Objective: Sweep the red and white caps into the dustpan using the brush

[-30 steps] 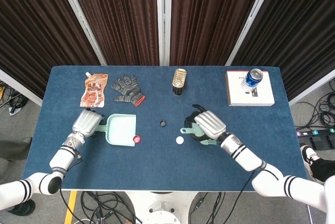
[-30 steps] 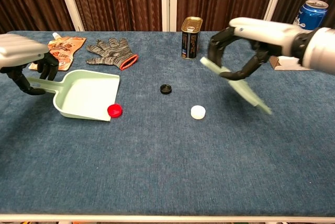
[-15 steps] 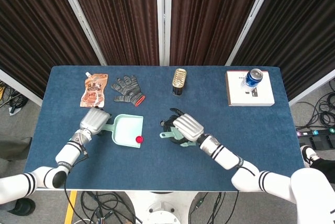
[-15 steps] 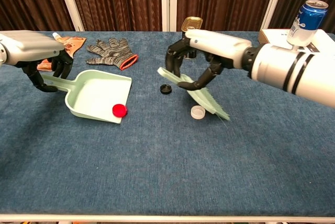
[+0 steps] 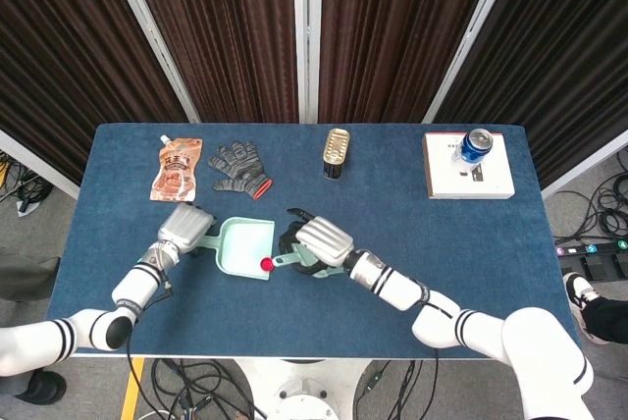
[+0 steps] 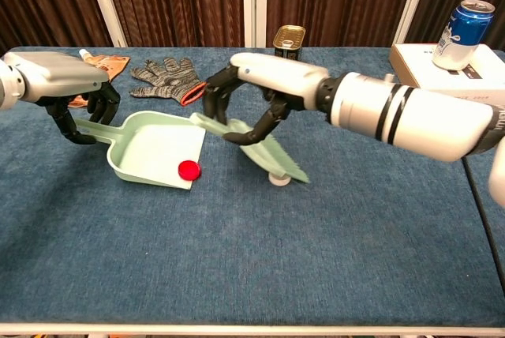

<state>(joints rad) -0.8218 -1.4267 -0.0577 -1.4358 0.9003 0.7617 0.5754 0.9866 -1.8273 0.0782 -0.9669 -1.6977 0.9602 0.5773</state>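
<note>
My left hand grips the handle of the mint-green dustpan, which lies flat on the blue table. The red cap sits inside the pan near its front lip. Just right of the pan, my right hand holds the green brush, bristles slanting down to the table. The white cap peeks out under the bristle tip, a little right of the pan's lip. In the head view the right hand hides it.
Behind the dustpan lie a grey glove and an orange pouch. A tin can stands at the back centre. A blue drink can rests on a white box at the back right.
My right hand has carried the brush left towards the dustpan, dragging the white cap along. My left hand has slid the dustpan right, and the red cap now lies inside it.
</note>
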